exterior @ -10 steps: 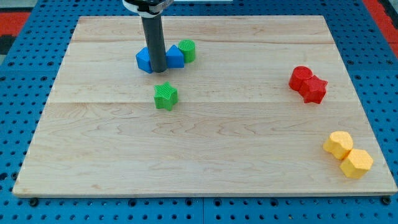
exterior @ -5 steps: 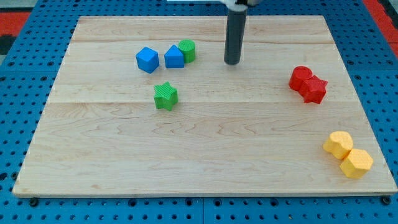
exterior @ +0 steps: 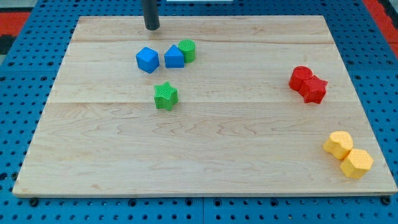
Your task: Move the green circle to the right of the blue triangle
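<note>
The green circle [exterior: 187, 50] sits near the view's top left, touching the right side of the blue triangle [exterior: 174, 57]. A blue cube [exterior: 147, 60] lies just left of the triangle, apart from it. My tip [exterior: 152, 28] rests on the board near the view's top edge, above the blue cube and up and to the left of the green circle, touching no block.
A green star [exterior: 166, 96] lies below the blue blocks. Two red blocks [exterior: 307, 84] sit together at the view's right. Two yellow blocks [exterior: 347, 154] sit at the bottom right corner of the wooden board [exterior: 205, 155].
My tip moved from between the blue blocks out to the right, then back left to the top edge. The blocks have not moved.
</note>
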You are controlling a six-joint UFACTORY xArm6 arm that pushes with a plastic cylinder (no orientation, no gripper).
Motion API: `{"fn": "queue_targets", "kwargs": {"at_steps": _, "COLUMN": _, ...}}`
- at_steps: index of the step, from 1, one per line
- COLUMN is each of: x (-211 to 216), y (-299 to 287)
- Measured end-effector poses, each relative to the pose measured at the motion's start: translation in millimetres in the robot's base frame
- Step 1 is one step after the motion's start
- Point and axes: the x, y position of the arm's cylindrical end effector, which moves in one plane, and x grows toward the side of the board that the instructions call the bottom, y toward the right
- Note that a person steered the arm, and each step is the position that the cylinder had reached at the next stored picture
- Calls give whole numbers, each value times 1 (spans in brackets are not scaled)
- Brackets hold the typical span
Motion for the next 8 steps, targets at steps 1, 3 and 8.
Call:
{"fn": "queue_targets", "kwargs": {"at_steps": 1, "x": 8, "y": 21}}
{"fn": "queue_targets", "kwargs": {"at_steps": 3, "x": 44, "y": 51}}
{"fn": "queue_targets", "kwargs": {"at_steps": 8, "x": 60, "y": 107}}
